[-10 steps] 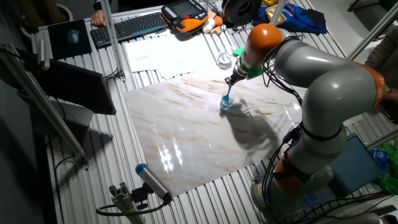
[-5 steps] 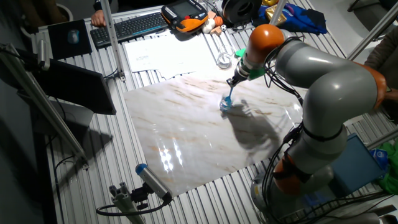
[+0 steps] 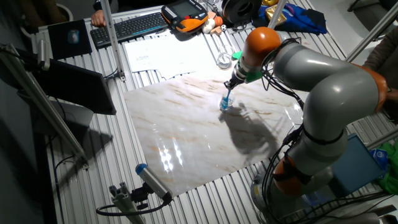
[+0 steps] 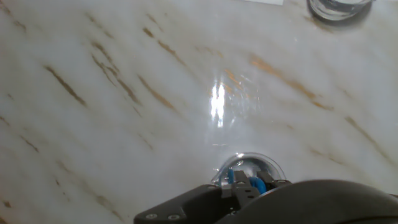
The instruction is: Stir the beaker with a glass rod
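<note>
The beaker (image 3: 225,104) is a tiny clear glass cup standing on the marble board (image 3: 186,137), right of its middle. My gripper (image 3: 232,83) is just above it, shut on the glass rod (image 3: 228,94), a thin light-blue stick that slants down into the beaker. In the hand view the beaker's rim (image 4: 249,163) shows at the bottom centre, with the blue rod (image 4: 235,177) inside it, partly hidden by the dark gripper body (image 4: 249,193).
An untinted clear glass vessel (image 3: 224,60) stands behind the board; it also shows in the hand view (image 4: 339,7). Papers (image 3: 163,53), a keyboard (image 3: 127,26) and an orange pendant (image 3: 185,15) lie at the back. A blue-tipped tool (image 3: 152,180) lies at the front left.
My gripper and the rod's top have shifted slightly toward the front over the beaker. The beaker has stayed in place.
</note>
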### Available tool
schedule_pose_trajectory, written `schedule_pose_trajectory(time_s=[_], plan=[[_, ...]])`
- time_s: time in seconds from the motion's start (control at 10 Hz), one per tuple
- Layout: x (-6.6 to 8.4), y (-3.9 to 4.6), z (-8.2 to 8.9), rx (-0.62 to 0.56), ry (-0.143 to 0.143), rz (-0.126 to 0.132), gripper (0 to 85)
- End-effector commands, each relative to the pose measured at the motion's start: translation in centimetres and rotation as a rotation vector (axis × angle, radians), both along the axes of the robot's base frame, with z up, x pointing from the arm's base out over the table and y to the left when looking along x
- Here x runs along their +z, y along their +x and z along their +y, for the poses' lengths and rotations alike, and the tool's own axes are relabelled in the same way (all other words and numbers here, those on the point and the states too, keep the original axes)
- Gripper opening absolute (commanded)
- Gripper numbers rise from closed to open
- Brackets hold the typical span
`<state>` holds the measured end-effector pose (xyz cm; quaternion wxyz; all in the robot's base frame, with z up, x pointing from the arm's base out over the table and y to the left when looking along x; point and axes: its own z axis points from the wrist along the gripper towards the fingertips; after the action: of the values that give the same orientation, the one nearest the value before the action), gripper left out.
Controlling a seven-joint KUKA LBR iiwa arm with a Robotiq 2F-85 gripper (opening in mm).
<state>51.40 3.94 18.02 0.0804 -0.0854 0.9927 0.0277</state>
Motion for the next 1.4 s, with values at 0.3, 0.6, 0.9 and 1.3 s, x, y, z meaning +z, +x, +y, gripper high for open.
schedule_pose_trajectory(time_s=[0.3,0.6,0.9,1.3], plan=[[-0.9,1.94,-0.3,0.015,0.022,-0.005,0.0],[-0.4,-0.37,0.6,-0.016,0.010,0.012,0.0],[-0.4,0.36,-1.4,0.025,0.007,0.006,0.0],[-0.7,0.34,0.4,-0.010,0.015,0.014,0.0]])
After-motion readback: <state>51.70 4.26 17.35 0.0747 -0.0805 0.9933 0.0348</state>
